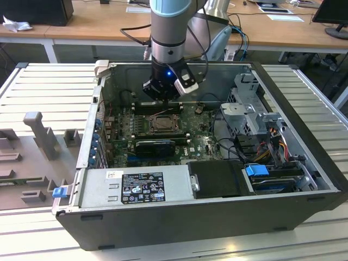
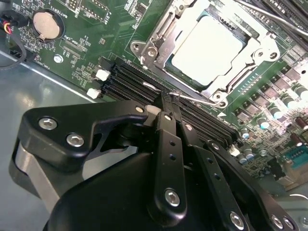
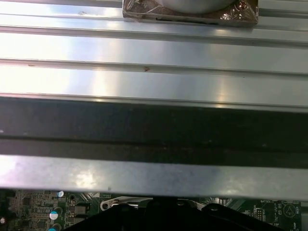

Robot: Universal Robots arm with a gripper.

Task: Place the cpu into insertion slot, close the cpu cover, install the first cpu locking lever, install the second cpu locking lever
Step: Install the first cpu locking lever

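Fingertips pressed together on a locking lever (image 2: 195, 97), seemingly, just short of the insertion slot (image 2: 207, 48); cpu (image 2: 206, 49) seated ahead, cpu cover (image 2: 161, 33) down. Best swept slowly, hooking under its catch.

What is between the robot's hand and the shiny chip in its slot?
Nothing solid blocks it. In the second wrist view the hand hangs over the memory slots, beside the cpu, which sits under its cover.

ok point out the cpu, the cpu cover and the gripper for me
cpu (image 2: 204, 50): second wrist view, middle of its pale face.
cpu cover (image 2: 161, 33): second wrist view, metal frame edge beside the chip.
gripper (image 2: 169, 98): second wrist view, at the fingertips by the thin wire lever.
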